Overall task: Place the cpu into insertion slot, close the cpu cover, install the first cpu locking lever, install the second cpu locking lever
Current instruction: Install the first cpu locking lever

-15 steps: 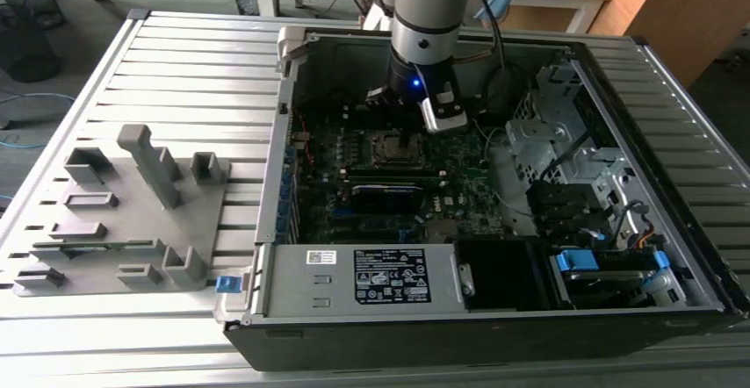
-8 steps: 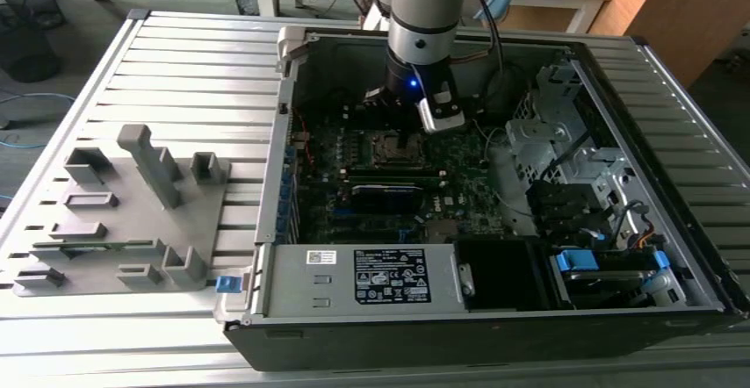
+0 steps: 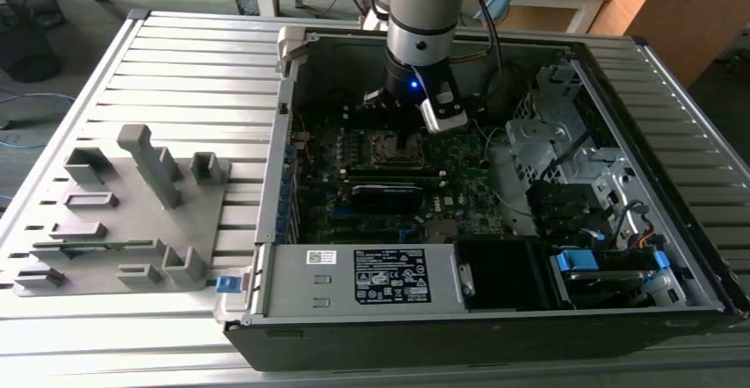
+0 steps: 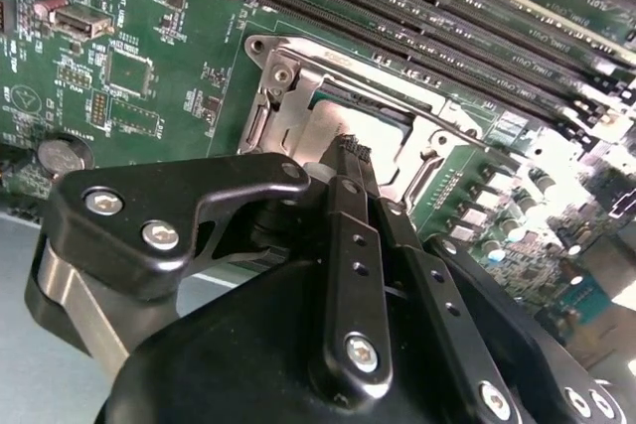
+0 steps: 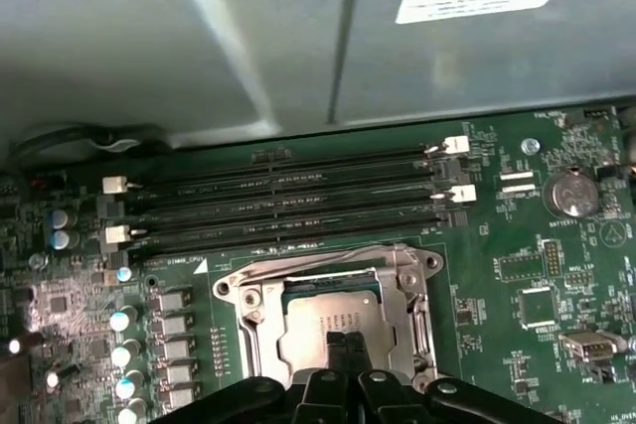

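Black gripper (image 4: 350, 151) fingers (image 5: 343, 350) sit pressed together, holding nothing, tips down over the cpu (image 5: 328, 317), which lies in the insertion slot (image 5: 260, 317) on the motherboard (image 5: 517, 245). One arm (image 3: 424, 19) reaches straight down into the open computer case (image 3: 656, 230). One cpu cover (image 5: 402, 290) frames the chip. Four long memory slots (image 5: 288, 201) run just beside the socket, toward the case wall.

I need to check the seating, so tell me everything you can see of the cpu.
The cpu is a small flat square chip with a dull silver-grey metal top. It lies flat in the insertion slot on the green motherboard, framed by the silvery cpu cover. In both wrist views the gripper has its fingertips close together over the chip's near edge; contact cannot be told.
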Controlling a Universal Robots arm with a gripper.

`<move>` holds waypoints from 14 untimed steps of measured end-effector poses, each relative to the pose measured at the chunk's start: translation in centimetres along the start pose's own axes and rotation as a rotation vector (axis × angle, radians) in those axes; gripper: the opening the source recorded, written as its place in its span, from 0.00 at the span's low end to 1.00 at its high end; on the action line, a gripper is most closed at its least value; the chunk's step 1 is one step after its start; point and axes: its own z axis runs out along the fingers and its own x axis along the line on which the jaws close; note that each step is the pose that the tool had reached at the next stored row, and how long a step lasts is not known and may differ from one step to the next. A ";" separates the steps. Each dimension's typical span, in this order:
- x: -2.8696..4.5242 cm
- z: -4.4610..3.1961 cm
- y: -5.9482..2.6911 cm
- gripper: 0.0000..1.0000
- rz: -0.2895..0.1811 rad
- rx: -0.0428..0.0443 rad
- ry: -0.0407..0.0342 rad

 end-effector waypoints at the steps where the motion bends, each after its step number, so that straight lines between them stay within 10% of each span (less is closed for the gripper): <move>1: 0.00 0.01 0.00 0.11 -0.008 -0.0002 0.0005; 14: 0.00 0.01 -0.04 0.11 -0.107 -0.0026 0.0066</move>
